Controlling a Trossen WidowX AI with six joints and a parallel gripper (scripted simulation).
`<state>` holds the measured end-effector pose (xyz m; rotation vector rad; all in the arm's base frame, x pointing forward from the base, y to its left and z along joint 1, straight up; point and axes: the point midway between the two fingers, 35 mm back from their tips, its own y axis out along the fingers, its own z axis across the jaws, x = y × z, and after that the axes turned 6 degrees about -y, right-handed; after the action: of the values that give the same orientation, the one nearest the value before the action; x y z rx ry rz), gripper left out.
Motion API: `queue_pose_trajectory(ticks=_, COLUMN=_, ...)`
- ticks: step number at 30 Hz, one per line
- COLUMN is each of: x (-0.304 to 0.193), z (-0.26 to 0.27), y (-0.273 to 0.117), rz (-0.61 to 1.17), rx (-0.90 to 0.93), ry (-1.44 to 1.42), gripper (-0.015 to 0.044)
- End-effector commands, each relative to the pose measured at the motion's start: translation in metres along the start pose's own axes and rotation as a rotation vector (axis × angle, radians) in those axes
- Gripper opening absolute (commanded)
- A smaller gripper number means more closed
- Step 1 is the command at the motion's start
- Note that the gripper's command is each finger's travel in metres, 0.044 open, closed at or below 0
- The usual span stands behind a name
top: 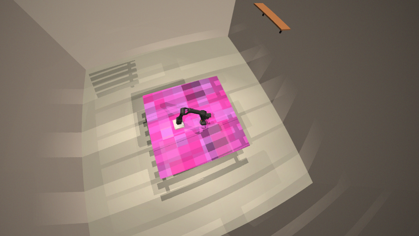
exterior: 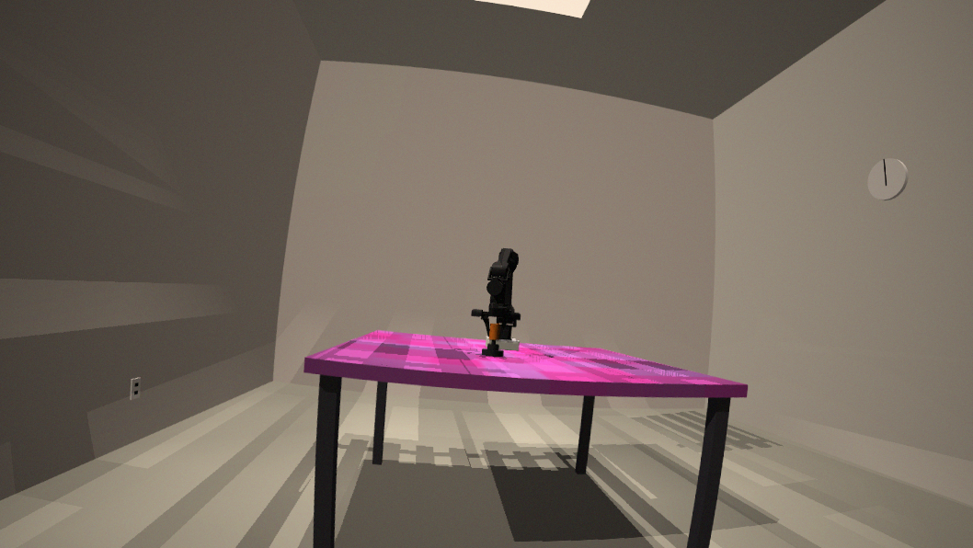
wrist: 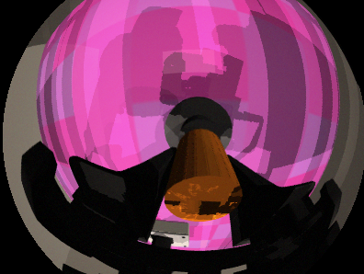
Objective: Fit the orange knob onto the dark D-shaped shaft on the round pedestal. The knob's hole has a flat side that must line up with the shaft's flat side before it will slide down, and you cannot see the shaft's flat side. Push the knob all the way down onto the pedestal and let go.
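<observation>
One black claw (exterior: 495, 327) (wrist: 199, 155) is partly open, its two fingers shut around a round orange knob (exterior: 495, 331) (wrist: 203, 184). The wrist view shows this best: one dark finger is on each side of the knob, and the knob's wide end faces the camera. The flat side of the knob's hole cannot be seen in any view.

Under the claw is a dark round pedestal (exterior: 492, 353) (wrist: 176, 126). The side view from outside shows the knob upright above the pedestal, with a dark part between them, so the knob is not all the way down. The top view does not show that gap. From up there, the bent black robot arm (top: 193, 110) (exterior: 502, 282) reaches over, and the claw end is too small to read well.

Behind the claw in the outside view, a flat white base plate (top: 175, 126) (exterior: 511, 346) (wrist: 172, 226) peeks out. The top view shows it more fully, under the arm's foot and well apart from the claw. The wrist view shows only a bit of it, past the knob's wide end.

All of these are on a pink and purple patchwork worktop (top: 187, 159) (exterior: 544, 382) (wrist: 198, 28). Only the outside view shows its dark legs, below the claw.
</observation>
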<state>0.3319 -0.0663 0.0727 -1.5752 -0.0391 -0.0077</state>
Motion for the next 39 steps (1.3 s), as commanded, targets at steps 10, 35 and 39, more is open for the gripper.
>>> queue_pose_trajectory(ticks=10, x=0.0037, z=-0.0009, y=-0.0023, rz=-0.008, rx=-0.002, ry=0.208, gripper=0.0)
queue_pose_trajectory(ticks=35, x=0.0015, z=-0.0004, y=-0.0023, rz=-0.008, rx=-0.002, ry=0.208, gripper=0.0)
queue_pose_trajectory(ticks=39, x=0.0016, z=-0.0004, y=-0.0036, rz=-0.008, rx=-0.002, ry=0.262, gripper=0.0)
